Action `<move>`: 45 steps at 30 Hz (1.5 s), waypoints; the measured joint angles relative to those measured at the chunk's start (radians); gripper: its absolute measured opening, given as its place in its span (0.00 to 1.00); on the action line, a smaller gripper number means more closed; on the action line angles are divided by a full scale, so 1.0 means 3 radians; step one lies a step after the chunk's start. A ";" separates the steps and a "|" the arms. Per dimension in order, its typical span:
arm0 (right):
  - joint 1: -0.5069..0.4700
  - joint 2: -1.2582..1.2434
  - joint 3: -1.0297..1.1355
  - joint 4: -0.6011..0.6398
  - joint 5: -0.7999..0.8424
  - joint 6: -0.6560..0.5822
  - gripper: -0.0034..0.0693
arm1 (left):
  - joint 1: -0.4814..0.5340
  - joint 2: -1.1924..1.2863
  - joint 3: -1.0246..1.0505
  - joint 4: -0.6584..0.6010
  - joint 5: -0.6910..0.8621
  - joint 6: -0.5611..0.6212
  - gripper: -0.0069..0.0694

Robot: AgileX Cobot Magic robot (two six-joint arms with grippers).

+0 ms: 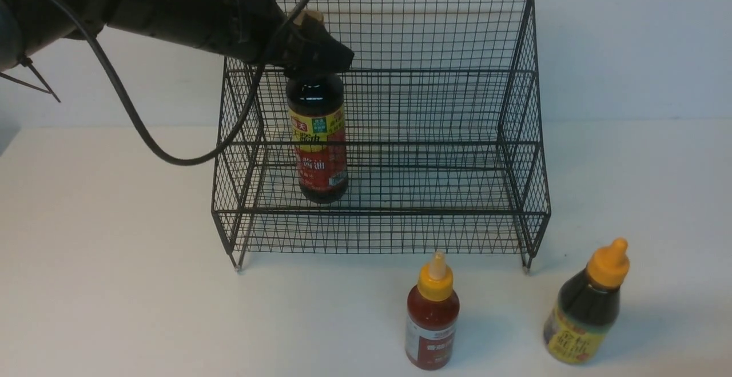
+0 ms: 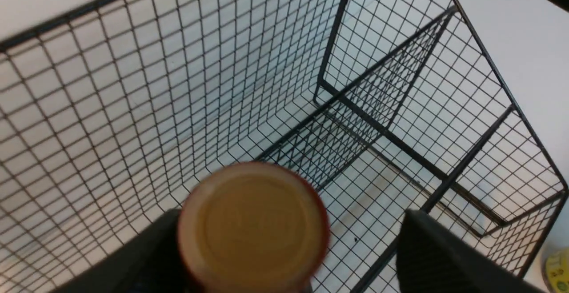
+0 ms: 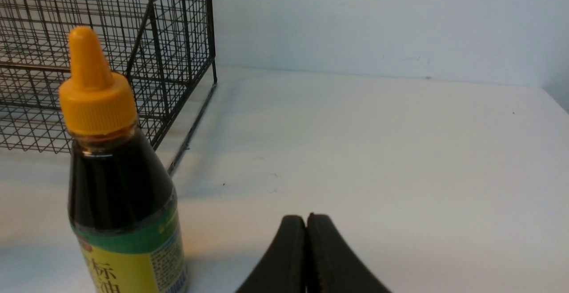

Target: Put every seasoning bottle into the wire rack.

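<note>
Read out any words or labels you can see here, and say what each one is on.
"酱油": red label of the tall dark bottle; its other print is blurred.
"标": yellow label of the squat dark bottle; the rest is cut off.
The red bottle: label too blurred to read.
The wire rack: no text.

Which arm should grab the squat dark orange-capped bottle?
Right. The right pincer, shut and empty, is near the squat dark orange-capped bottle; the left pincer is at the tall dark bottle inside the black wire rack.
</note>
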 joint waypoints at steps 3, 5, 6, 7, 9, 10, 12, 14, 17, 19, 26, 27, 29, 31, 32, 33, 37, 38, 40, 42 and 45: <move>0.0000 0.0000 0.0000 0.0000 0.0000 0.0000 0.03 | 0.0053 -0.0140 0.0000 0.0000 0.0042 -0.0011 0.87; 0.0000 0.0000 0.0000 0.0000 0.0000 0.0000 0.03 | 0.0098 -0.0260 0.0000 0.0000 0.0123 -0.0031 0.87; 0.0000 0.0000 0.0000 0.0000 0.0000 0.0000 0.03 | 0.0127 -0.0319 0.0000 0.0004 0.0196 -0.0045 0.87; 0.0000 0.0000 0.0000 0.0000 0.0000 0.0000 0.03 | 0.0157 -0.0376 0.0000 0.0019 0.0280 -0.0047 0.86; 0.0000 0.0000 0.0000 0.0000 0.0000 0.0000 0.03 | 0.0218 -0.0460 0.0000 0.0057 0.0427 -0.0075 0.83; 0.0000 0.0000 0.0000 0.0000 0.0000 0.0000 0.03 | 0.0247 -0.0511 0.0000 0.0093 0.0524 -0.0106 0.81; 0.0000 0.0000 0.0000 0.0000 0.0000 0.0000 0.03 | 0.0353 -0.0646 0.0000 0.0197 0.0729 -0.0258 0.72; 0.0000 0.0000 0.0000 0.0000 0.0000 0.0000 0.03 | 0.0437 -0.0795 0.0000 0.0299 0.0888 -0.0431 0.63; 0.0000 0.0000 0.0000 0.0000 0.0000 0.0000 0.03 | 0.0616 -0.1117 0.0000 0.0515 0.1222 -0.0711 0.41; 0.0000 0.0000 0.0000 0.0000 0.0000 0.0000 0.03 | 0.0732 -0.1356 0.0000 0.0711 0.1414 -0.0830 0.25; 0.0000 0.0000 0.0000 0.0000 0.0000 0.0000 0.03 | 0.0812 -0.2155 0.0290 0.1315 0.1520 -0.1127 0.08; 0.0000 0.0000 0.0000 0.0000 0.0000 0.0000 0.03 | 0.0815 -0.2257 0.0412 0.1346 0.1524 -0.1178 0.08; 0.0000 0.0000 0.0000 0.0000 0.0000 0.0000 0.03 | 0.0819 -0.2580 0.0758 0.1361 0.1532 -0.1227 0.08; 0.0000 0.0000 0.0000 0.0000 0.0000 0.0000 0.03 | 0.0819 -0.2755 0.0984 0.1354 0.1532 -0.1227 0.08; 0.0000 0.0000 0.0000 0.0000 0.0000 0.0000 0.03 | 0.0822 -0.2876 0.1150 0.1331 0.1536 -0.1227 0.08; 0.0000 0.0000 0.0000 0.0000 0.0000 0.0000 0.03 | 0.0823 -0.3132 0.1503 0.1241 0.1536 -0.1227 0.08; 0.0000 0.0000 0.0000 0.0000 0.0001 0.0000 0.03 | 0.0827 -0.3806 0.2357 0.0811 0.1322 -0.1060 0.08; 0.0000 0.0000 0.0000 0.0000 0.0001 0.0000 0.03 | 0.0827 -0.3956 0.2511 0.0730 0.1219 -0.0998 0.08; 0.0000 0.0000 0.0000 0.0000 0.0001 0.0000 0.03 | 0.0827 -0.4301 0.2848 0.0610 0.0989 -0.0856 0.08; 0.0000 0.0000 0.0000 0.0000 0.0001 0.0000 0.03 | 0.0829 -0.4482 0.3022 0.0590 0.0909 -0.0804 0.08; 0.0000 0.0000 0.0000 0.0000 0.0001 0.0000 0.03 | 0.0829 -0.4856 0.3348 0.0582 0.0888 -0.0755 0.08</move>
